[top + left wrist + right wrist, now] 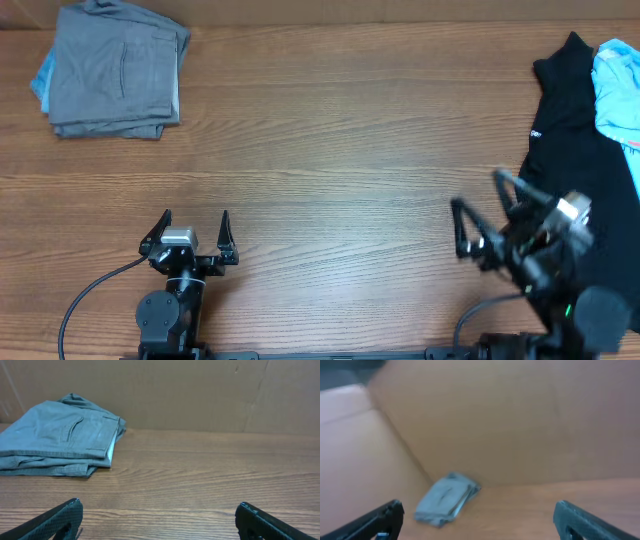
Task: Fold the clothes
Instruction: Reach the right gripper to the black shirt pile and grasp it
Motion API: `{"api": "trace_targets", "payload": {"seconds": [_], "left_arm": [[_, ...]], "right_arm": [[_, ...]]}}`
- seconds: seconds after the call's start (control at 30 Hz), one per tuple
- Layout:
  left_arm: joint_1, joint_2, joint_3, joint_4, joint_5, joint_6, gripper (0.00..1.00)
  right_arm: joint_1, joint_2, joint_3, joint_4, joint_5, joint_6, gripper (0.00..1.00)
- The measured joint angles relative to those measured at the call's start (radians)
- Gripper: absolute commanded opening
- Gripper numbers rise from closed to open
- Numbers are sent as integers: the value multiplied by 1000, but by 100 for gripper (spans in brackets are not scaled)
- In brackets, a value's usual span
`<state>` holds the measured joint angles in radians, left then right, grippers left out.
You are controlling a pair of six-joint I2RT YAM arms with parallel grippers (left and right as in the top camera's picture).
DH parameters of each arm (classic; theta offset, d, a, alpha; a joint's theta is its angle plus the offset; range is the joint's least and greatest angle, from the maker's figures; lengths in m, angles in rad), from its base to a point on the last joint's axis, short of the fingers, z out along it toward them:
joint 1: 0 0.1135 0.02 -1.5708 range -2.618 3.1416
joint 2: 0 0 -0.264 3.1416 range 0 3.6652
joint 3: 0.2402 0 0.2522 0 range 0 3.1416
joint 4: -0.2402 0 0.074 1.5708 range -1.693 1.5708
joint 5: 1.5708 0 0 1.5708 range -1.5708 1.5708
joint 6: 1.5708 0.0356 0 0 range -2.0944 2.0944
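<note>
Left gripper (195,218): open, empty, above the desk (330,150).
Right gripper (479,192): open, empty, beside black shirt (570,140).
Grey trousers (118,75): folded, far-left corner.
Blue garment (618,85): touching the black shirt.

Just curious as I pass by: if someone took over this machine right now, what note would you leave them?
Left gripper: open, empty, over the table.
Right gripper: open, empty, beside the black shirt.
Done: grey trousers folded, far left corner.
Left to do: black shirt and light blue garment, crumpled at the far right.
</note>
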<state>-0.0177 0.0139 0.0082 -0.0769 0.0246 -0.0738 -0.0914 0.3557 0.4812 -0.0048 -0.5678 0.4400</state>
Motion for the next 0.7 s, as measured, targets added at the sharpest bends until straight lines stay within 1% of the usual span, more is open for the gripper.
{"api": "trace_targets", "payload": {"seconds": [0.13, 0.23, 0.27, 0.3, 0.33, 0.5, 0.57, 0.7], "left_arm": [[0, -1, 0, 2, -1, 0, 100], [0, -1, 0, 1, -3, 0, 100], [0, -1, 0, 1, -3, 0, 100], [0, -1, 0, 1, -3, 0, 100], [0, -1, 0, 0, -3, 0, 100], [0, -1, 0, 1, -3, 0, 100], [0, -1, 0, 1, -3, 0, 100], [0, -1, 0, 1, -3, 0, 100]], "right_arm": [[0, 274, 239, -203, 156, -103, 100], [0, 533, 467, -374, 292, -172, 100], [-1, 612, 538, -436, 335, -187, 100], [-4, 689, 594, -464, 372, -199, 100], [-12, 784, 690, -570, 412, -209, 100], [-92, 1187, 1063, -830, 508, -251, 100], [-129, 1316, 1169, -914, 527, -259, 100], [-181, 1456, 1219, -949, 548, -266, 100]]}}
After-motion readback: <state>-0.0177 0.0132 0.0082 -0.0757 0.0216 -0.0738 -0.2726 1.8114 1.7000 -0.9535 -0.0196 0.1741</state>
